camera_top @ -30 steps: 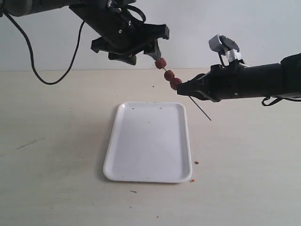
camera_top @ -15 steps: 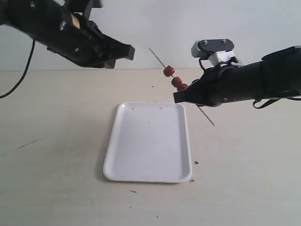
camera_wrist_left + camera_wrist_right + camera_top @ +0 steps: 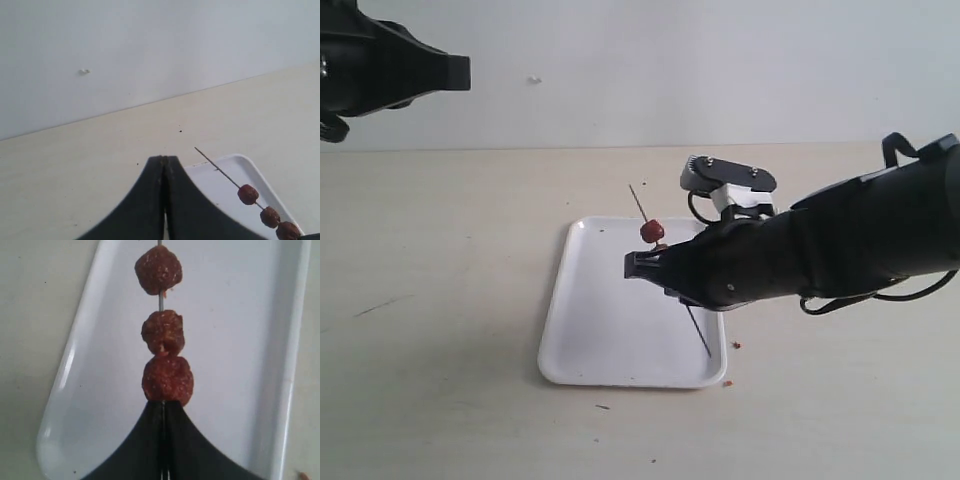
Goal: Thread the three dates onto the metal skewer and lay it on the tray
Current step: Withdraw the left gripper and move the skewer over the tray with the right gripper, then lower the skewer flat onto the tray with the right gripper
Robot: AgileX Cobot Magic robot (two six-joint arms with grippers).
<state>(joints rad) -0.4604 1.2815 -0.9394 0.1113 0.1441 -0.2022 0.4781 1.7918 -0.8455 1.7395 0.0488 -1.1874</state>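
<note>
Pale beige table [image 3: 440,380], few crumbs [image 3: 738,345] beside white tray [image 3: 590,340]; plain white wall [image 3: 670,70] behind. Skewer [image 3: 698,330] with three dates [image 3: 167,380] tilted over tray, clenched in right gripper [image 3: 632,266]. Left gripper [image 3: 164,161] closed, empty, high at far left.

Three wrinkled dark red dates [image 3: 163,332] sit threaded on the tilted metal skewer [image 3: 160,302] over the white tray [image 3: 610,335].

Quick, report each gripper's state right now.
Left gripper: shut, holding nothing.
Right gripper: shut on the metal skewer, with the three dates threaded on it, over the tray.
</note>
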